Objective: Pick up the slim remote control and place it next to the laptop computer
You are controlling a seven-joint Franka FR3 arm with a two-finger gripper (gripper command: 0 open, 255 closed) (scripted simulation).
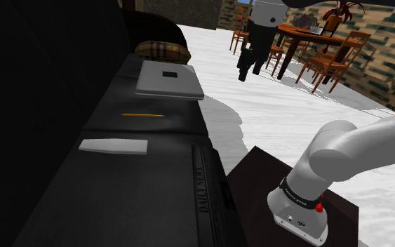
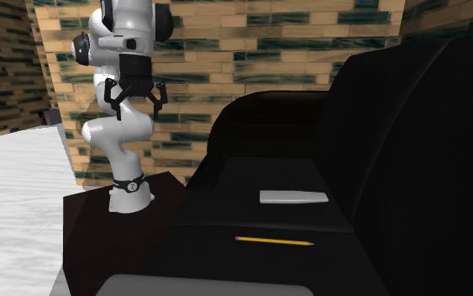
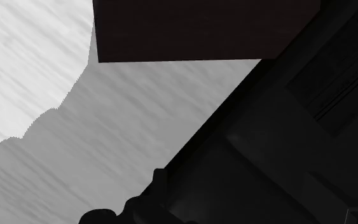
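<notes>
The pincer [image 2: 137, 99] hangs with its fingers pointing down, spread wide apart and clasping nothing. In the second exterior view it sits at twelve o'clock from the base of the white arm [image 2: 118, 139], above the dark stand [image 2: 87, 223] and well apart from everything on the sofa.

The remote [image 1: 114, 146], a slim pale slab (drawn nearly white), lies flat on the seat of the black sofa [image 1: 139, 203]. In the shoulder view the laptop [image 1: 169, 78] is at about one o'clock from it. The laptop is closed and grey, with a small dark patch on its lid. A yellow pencil [image 1: 143, 114] lies on the seat between the two, touching neither. At twelve o'clock from the laptop, just beside it, a plaid pillow [image 1: 162, 50] rests at the end of the seat. The stand is at about four o'clock from the remote, close against the sofa's front.

In the second exterior view the order runs the other way: the remote is farthest, the pencil at about seven o'clock from it, and the laptop's grey edge at the picture's six o'clock.

The floor [image 1: 287, 105] is white. At two o'clock in the shoulder view stand a dining table [image 1: 308, 36] and wooden chairs [image 1: 329, 67].
</notes>
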